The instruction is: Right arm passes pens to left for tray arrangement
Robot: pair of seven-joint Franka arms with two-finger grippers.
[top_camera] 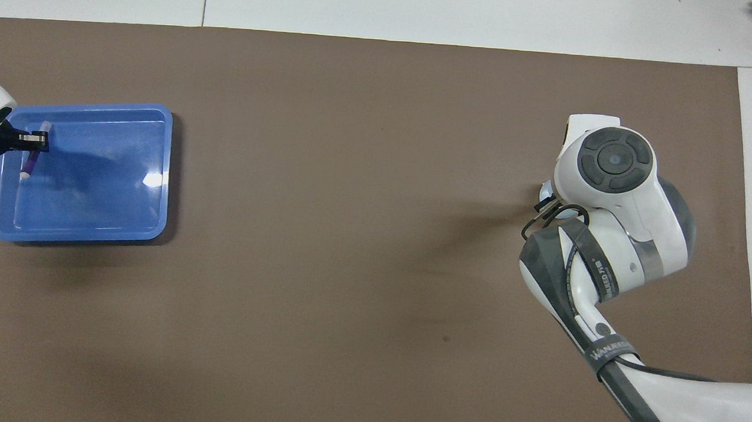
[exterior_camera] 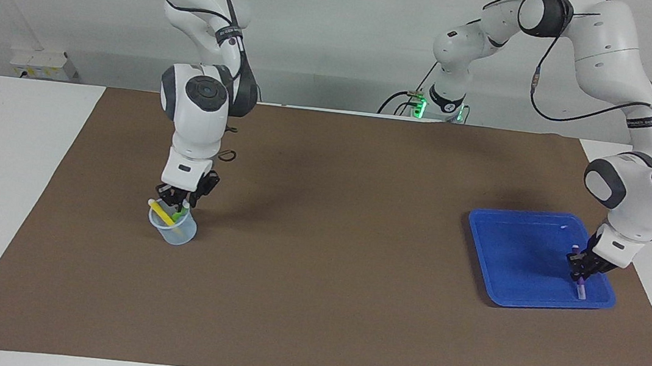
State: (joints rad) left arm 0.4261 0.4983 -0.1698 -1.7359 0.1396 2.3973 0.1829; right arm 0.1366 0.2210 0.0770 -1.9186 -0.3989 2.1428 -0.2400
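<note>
My left gripper (exterior_camera: pixel 582 269) is shut on the purple pen (exterior_camera: pixel 580 287). It holds the pen tilted, low inside the blue tray (exterior_camera: pixel 514 253), near the tray's edge toward the left arm's end of the table. From overhead, the same left gripper (top_camera: pixel 32 141) and purple pen (top_camera: pixel 29 164) sit over the tray (top_camera: pixel 93 202). My right gripper (exterior_camera: pixel 178 198) hangs at the mouth of a small translucent cup (exterior_camera: pixel 173 232), right at the tops of the yellow pen (exterior_camera: pixel 160 211) and the green pen (exterior_camera: pixel 180 213) standing in it. In the overhead view the right wrist hides that gripper and most of the cup (top_camera: pixel 546 193).
A brown mat (exterior_camera: pixel 324 256) covers most of the white table (exterior_camera: pixel 2 170). A thin black cable loop (exterior_camera: pixel 230 154) hangs from the right arm's wrist, nearer to the robots than the cup. A white power strip (exterior_camera: pixel 39 61) sits at the table's edge by the wall.
</note>
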